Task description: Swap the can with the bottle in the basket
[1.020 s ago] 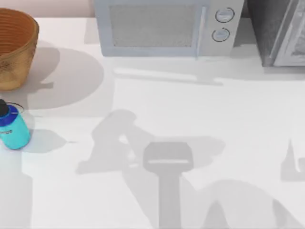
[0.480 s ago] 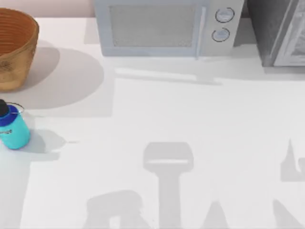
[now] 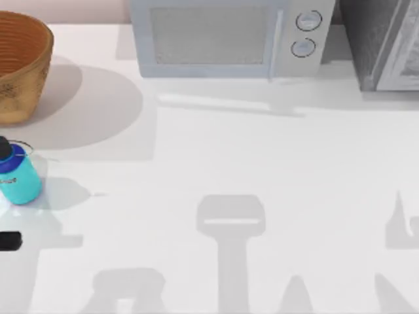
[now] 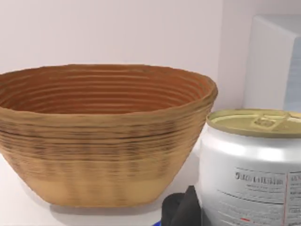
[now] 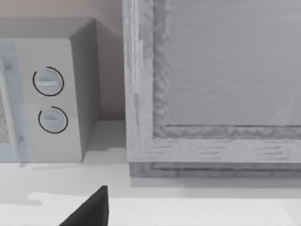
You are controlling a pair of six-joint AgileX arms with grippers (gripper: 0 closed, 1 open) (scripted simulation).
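Can (image 4: 251,165) looms close, perhaps held; fingers' spread unclear; basket (image 4: 101,136) beyond

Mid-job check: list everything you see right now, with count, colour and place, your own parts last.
basket: 1, golden-brown wicker, table's far left corner.
bottle: 1, teal with dark blue cap, upright at the left edge, nearer than the basket.
can: 1, white with dull gold top, close in the left wrist view, beside the basket.
microwave: 1, light grey, back centre.
grey cabinet: 1, back right.
table: 1, white.
left gripper: dark tip at the left edge.
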